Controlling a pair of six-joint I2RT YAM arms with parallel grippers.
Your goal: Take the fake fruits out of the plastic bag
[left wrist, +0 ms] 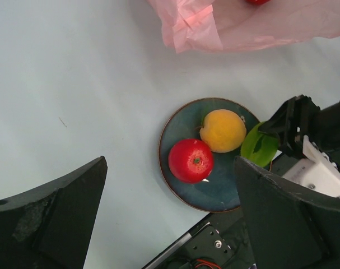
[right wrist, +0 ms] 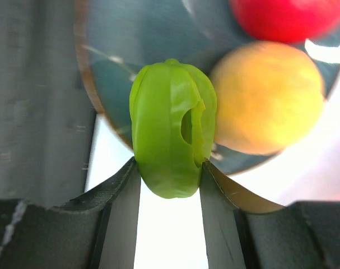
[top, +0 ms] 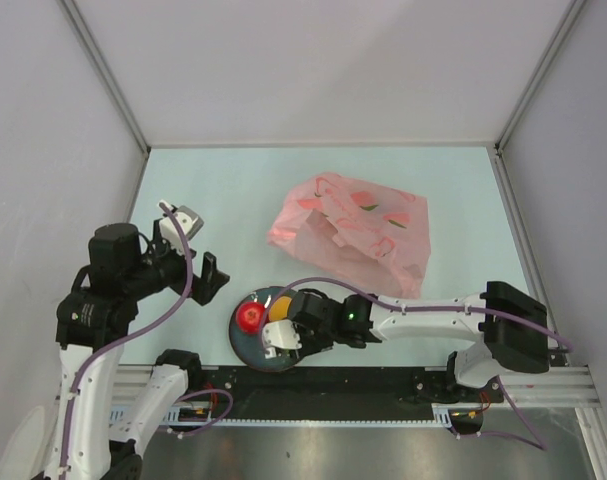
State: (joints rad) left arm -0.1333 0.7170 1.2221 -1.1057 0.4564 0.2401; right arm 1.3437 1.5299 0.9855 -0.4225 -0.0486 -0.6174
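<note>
The step in hand looks like the set-down. The right pincer [right wrist: 170,174] is clamped on a green fruit [right wrist: 172,129], lobed like a small pepper, and holds it over the edge of the dark plate [right wrist: 119,73]. I cannot tell whether the fruit touches the plate. Two fake fruits already lie on the plate, touching each other: a red apple [left wrist: 191,160] and a yellow-orange fruit [left wrist: 223,130]. The green one is just beside the yellow-orange one.

The left pincer [left wrist: 170,168] hangs above the worktop [top: 203,190] beside the plate, spread wide and carrying nothing. The pink plastic bag [top: 353,230] lies crumpled further back, apart from the plate. Whether any fruit remains inside I cannot tell.

The next move, I'd judge, calls for lowering the green fruit onto bare plate without nudging its neighbour. The right fingers would then part, and the arm would go back to the bag.
</note>
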